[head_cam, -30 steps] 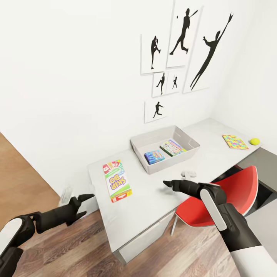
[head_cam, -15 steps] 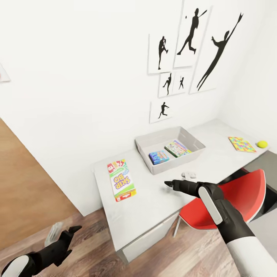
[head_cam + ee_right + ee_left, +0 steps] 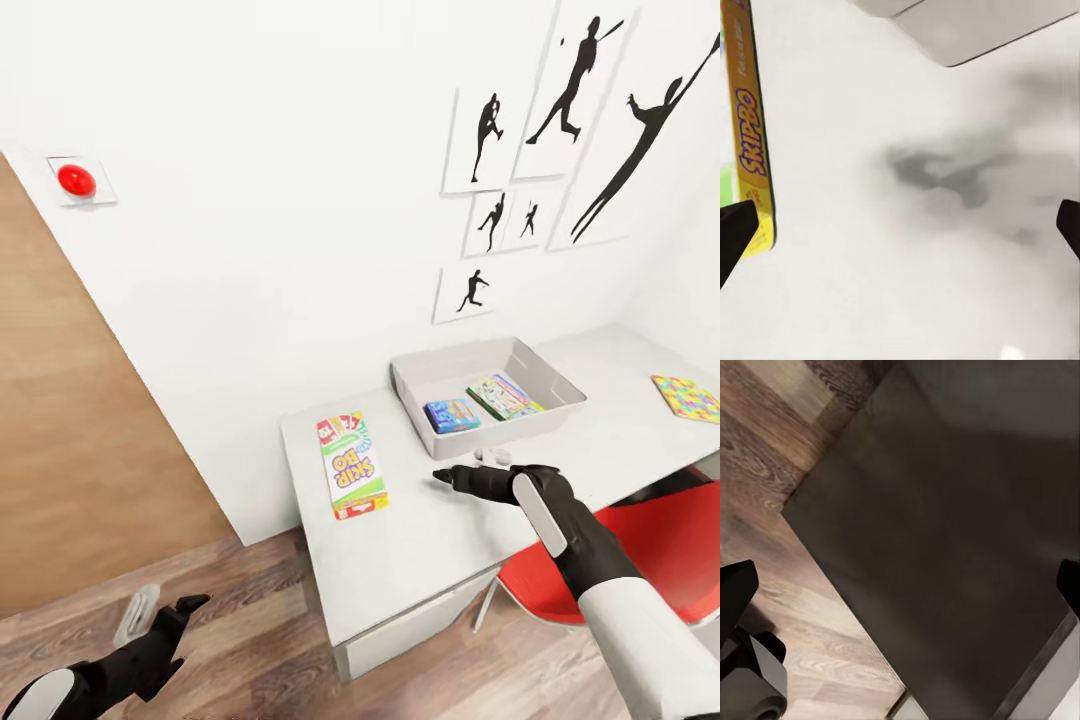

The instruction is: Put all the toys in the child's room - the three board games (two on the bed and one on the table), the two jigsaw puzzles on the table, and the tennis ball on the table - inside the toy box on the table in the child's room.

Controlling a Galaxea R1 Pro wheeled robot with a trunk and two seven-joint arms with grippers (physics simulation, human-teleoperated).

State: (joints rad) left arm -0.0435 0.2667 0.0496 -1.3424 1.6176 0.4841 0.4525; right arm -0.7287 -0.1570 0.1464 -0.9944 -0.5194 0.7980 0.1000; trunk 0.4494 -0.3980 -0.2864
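Head view: right hand (image 3: 447, 477) above table (image 3: 420, 540)

Bright, even, shadow-soft simulator light.
The left wrist view is dim and blurred; the head view bends at its edges.

At ten o'clock on the white wall I see a red round button (image 3: 76, 180) on its pale plate. The red chair (image 3: 640, 555) sits at four o'clock. Brown door panel (image 3: 80, 420) at nine.
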